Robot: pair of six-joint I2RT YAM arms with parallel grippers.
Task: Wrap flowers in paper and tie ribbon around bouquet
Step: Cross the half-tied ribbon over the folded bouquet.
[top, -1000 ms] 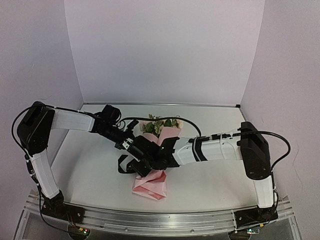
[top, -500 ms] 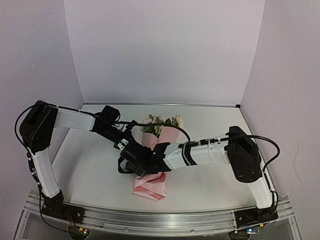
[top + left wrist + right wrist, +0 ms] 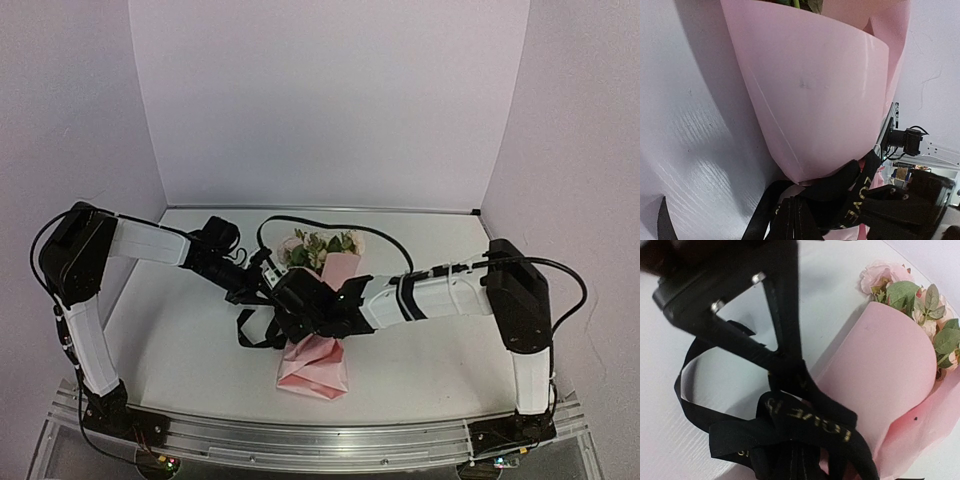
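Bouquet (image 3: 316, 362) lay at the centre of the white surface (image 3: 170, 335) in the top view, with its flowers (image 3: 318, 247) toward the upper edge and the pink paper (image 3: 810, 95) spreading out toward the lower edge. Lettered black ribbon (image 3: 805, 422) bunched at its waist and looped out leftward. There the left tool (image 3: 262, 287) and the right tool (image 3: 292, 310) met, each pinched together on the ribbon.
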